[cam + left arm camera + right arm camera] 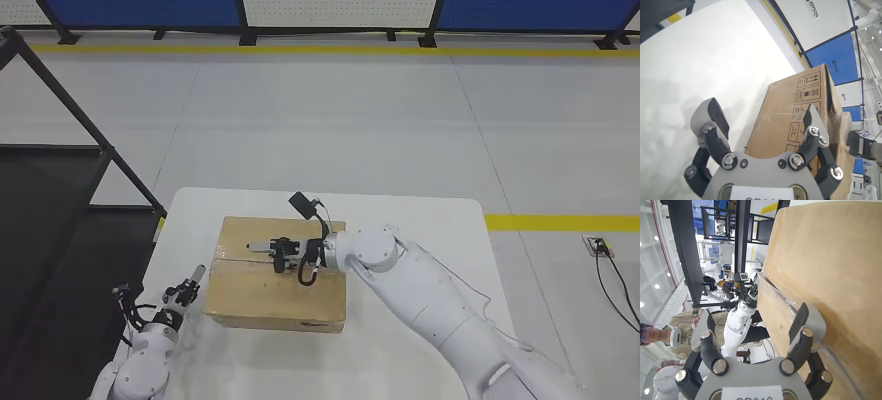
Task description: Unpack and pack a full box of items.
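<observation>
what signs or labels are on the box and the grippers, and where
box side: handling pictograms, two upward arrows and a crossed-out stacking mark; their captions are too small to read
left gripper label: cut off at the edge, unreadable
right gripper label: likewise cut off

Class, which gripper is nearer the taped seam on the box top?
Right. The right gripper is over the taped seam atop the box; the left gripper is beside the box's end.
</observation>
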Available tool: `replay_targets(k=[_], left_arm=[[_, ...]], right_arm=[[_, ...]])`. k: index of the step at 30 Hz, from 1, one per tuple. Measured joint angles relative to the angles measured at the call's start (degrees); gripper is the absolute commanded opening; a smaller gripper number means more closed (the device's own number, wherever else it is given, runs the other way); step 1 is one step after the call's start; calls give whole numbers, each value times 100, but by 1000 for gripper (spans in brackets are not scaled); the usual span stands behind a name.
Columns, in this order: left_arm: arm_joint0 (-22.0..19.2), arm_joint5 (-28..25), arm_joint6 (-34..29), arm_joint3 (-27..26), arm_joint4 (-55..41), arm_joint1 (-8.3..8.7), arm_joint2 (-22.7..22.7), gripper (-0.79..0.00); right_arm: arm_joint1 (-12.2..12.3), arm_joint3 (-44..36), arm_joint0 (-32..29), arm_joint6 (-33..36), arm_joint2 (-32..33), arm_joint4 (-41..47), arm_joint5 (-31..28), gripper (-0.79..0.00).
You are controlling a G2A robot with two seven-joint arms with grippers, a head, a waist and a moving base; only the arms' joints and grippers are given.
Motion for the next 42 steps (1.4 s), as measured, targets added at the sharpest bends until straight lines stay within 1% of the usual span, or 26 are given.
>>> replay_targets(k=[11, 17, 23, 29, 35, 42], left_arm=[[121, -106, 39, -147, 184, 0, 197, 0], [174, -136, 29, -220, 284, 3, 289, 0], [222, -151, 26, -287, 330, 5, 349, 0], [290, -180, 30, -341, 362, 6, 405, 0], [320, -172, 42, -359, 367, 6, 441, 0], [264, -159, 21, -304, 303, 29, 285, 0]], right_arm=[[-625, 797, 263, -251, -277, 202, -190, 0], [-901, 1189, 368, -216, -307, 323, -350, 0], [-1125, 1489, 428, -147, -321, 351, -524, 0], [-1312, 1728, 476, 40, -336, 316, -626, 0], [-1444, 1947, 503, 300, -285, 340, -817, 0], [-1488, 2193, 592, 638, -179, 308, -1042, 0]])
